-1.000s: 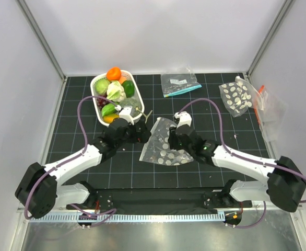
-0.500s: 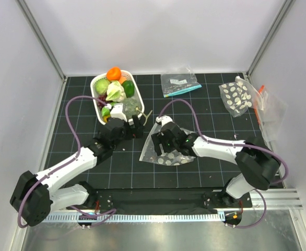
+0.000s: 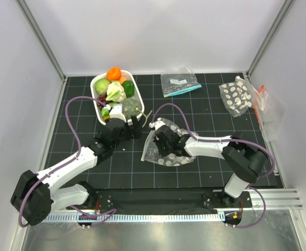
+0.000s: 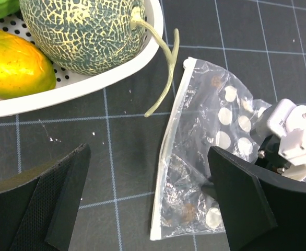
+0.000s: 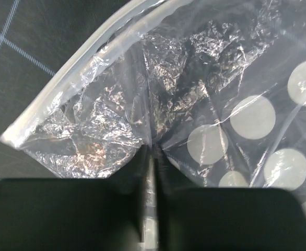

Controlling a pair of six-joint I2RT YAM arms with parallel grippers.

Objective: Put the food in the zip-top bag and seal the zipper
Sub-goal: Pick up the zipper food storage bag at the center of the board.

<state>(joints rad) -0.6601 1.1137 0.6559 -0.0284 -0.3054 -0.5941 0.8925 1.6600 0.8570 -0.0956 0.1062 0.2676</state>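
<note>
Top external view: over the last second the right arm has folded in toward the white basket (image 3: 94, 93), bringing the right end effector (image 3: 160, 137) a little nearer the basket's near-right corner. The left end effector (image 3: 137, 125) has crept up as well and now sits just off that same corner, near the bag's rim. I read this as the two arms being brought together so loading can start; nothing has gone in yet.

Right wrist view shows the right end effector closed, its fingers pressed together with a fold of the bag's clear film pinched between them, just inside the zipper (image 5: 85, 68). Left wrist view shows the left end effector spread wide with nothing between its fingers, above the counter (image 4: 116, 172) between basket and bag.

The bag lies on the counter just right of the basket, its zipper edge facing the basket. No food shows inside it, and I cannot tell whether the zipper is parted.

All the food is in the basket. The melon (image 4: 85, 26) sits at the corner nearest the bag, with a yellow-orange piece (image 4: 14, 57) beside it. The cauliflower (image 3: 115, 93) and the other pieces are farther back. A teal-strip bag (image 3: 179, 82) and an orange-strip dotted bag (image 3: 239, 97) lie well right of the basket, apart from both arms.
</note>
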